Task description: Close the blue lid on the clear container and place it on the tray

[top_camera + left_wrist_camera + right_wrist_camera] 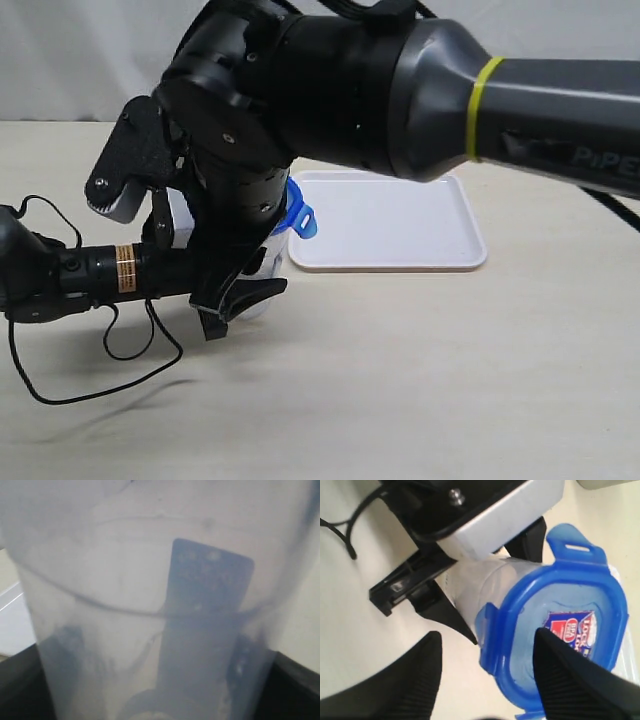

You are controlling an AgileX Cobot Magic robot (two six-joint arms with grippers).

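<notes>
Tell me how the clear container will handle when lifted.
Probably light: the clear container looks empty. Tall and narrow, it could tip when set down. The blue lid, one flap sticking out, may not be locked.

Right arm (420, 90): bulky dark grey shell, glossy black toward the wrist. Yellow band (487, 108) round the forearm, with grey "PiPER" lettering (600, 160) beyond it. I see small silver screws (100, 183) on a black wrist bracket. Right gripper (487, 645): black fingers (415, 680) with ribbed pads. Left arm (60, 275): slim black tube, gold striped band (124, 268), thin black cable (349, 532) looping off it.
</notes>
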